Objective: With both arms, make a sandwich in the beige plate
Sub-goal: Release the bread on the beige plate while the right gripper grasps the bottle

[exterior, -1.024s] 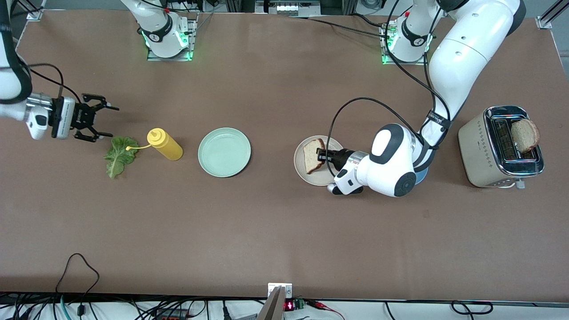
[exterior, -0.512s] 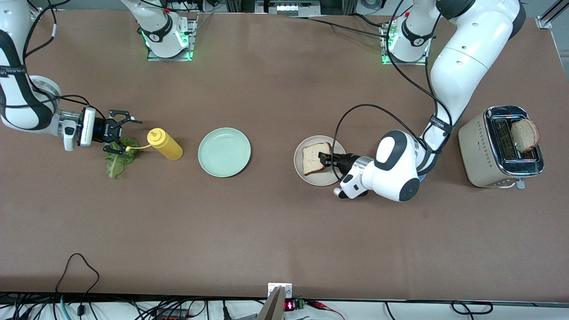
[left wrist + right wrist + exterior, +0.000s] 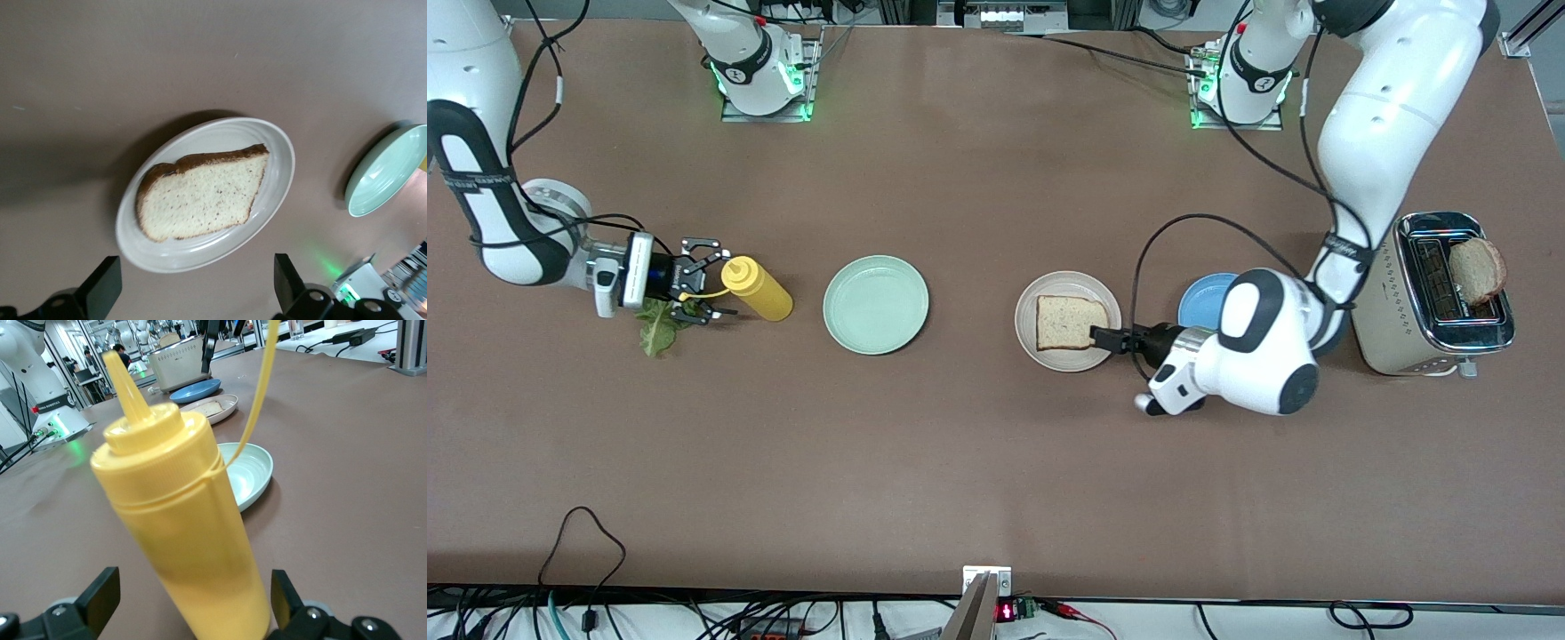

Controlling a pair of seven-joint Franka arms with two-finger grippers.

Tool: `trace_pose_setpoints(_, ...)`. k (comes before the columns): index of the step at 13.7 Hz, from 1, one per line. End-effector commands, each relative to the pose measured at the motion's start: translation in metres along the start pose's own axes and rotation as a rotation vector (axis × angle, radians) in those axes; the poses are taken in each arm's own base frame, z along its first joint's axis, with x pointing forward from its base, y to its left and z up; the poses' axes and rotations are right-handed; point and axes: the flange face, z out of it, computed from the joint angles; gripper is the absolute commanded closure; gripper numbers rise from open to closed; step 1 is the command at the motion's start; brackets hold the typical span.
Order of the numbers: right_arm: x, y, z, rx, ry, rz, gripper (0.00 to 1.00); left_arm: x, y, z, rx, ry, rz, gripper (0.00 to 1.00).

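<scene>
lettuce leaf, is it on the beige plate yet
No, the lettuce leaf lies on the table under the right gripper, while the beige plate holds only a bread slice.

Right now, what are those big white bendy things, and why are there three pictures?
They are two robot arms at a brown table. One picture looks down from above; the other two come from cameras on each wrist. The left gripper is open beside a slice of brown-crusted bread on the round beige plate. The right gripper is open around a yellow squeeze bottle, over a green lettuce leaf. There's also a mint-green plate, a blue plate and a toaster. Nothing is held.
</scene>
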Motion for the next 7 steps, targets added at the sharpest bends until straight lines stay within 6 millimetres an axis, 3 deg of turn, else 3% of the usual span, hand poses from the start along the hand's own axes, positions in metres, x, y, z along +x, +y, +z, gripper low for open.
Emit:
trace_pose_setpoints(1,-0.005,0.006,0.014,-0.001,0.020,-0.011,0.00,-0.035,0.003,-0.075,0.130,0.081,0.010,0.00)
trace_pose_setpoints(3,0.007,0.012,0.025,0.009,0.013,-0.034,0.00,-0.048,-0.024,-0.132,0.293,0.169,0.031,0.00)
trace_pose_setpoints(4,0.013,0.016,0.026,0.012,0.004,-0.053,0.22,-0.053,-0.049,-0.165,0.340,0.199,0.029,0.00)
trace_pose_setpoints(5,0.023,0.023,0.024,0.016,-0.008,-0.085,0.51,-0.057,-0.074,-0.202,0.355,0.234,0.033,0.00)
trace_pose_setpoints(6,0.029,0.026,0.028,0.032,-0.019,-0.089,0.73,-0.059,-0.097,-0.230,0.361,0.266,0.040,0.00)
trace_pose_setpoints(7,0.031,0.025,0.029,0.037,-0.026,-0.089,0.88,-0.062,-0.123,-0.252,0.371,0.287,0.026,0.00)
